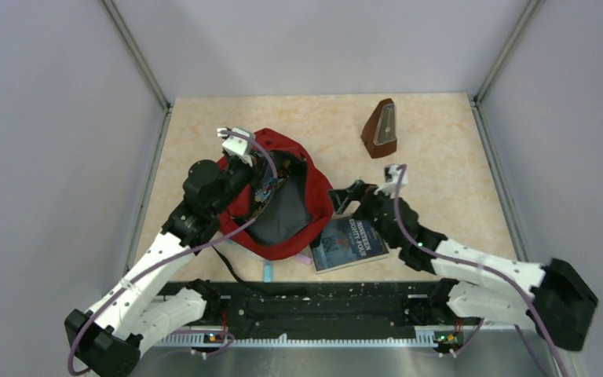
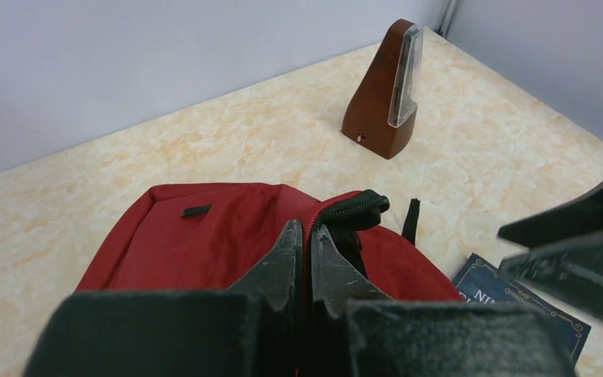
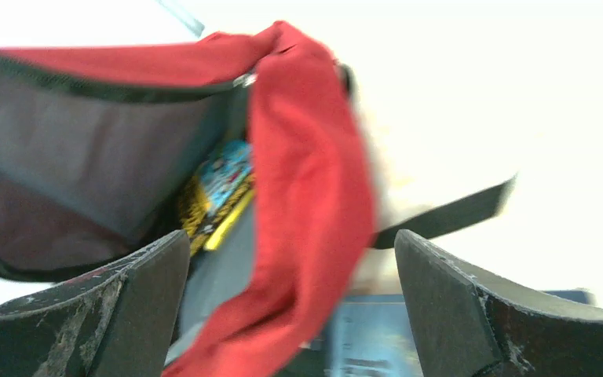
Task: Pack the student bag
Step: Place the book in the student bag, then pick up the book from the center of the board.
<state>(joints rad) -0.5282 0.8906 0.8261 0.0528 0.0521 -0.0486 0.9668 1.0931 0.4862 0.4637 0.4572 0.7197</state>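
Currently: left fingers (image 2: 283,263) clamped on the large red fabric backpack's (image 2: 173,243) zipper rim, likely propping its mouth open; right fingers (image 3: 145,279) spread wide above the dark blue book (image 1: 351,245).

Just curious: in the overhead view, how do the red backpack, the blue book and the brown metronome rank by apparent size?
1. red fabric backpack
2. dark blue book
3. brown pyramid-shaped metronome

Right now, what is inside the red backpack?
A colourful yellow-and-blue item shows against the grey lining; the backpack fabric covers the rest of it and anything deeper.
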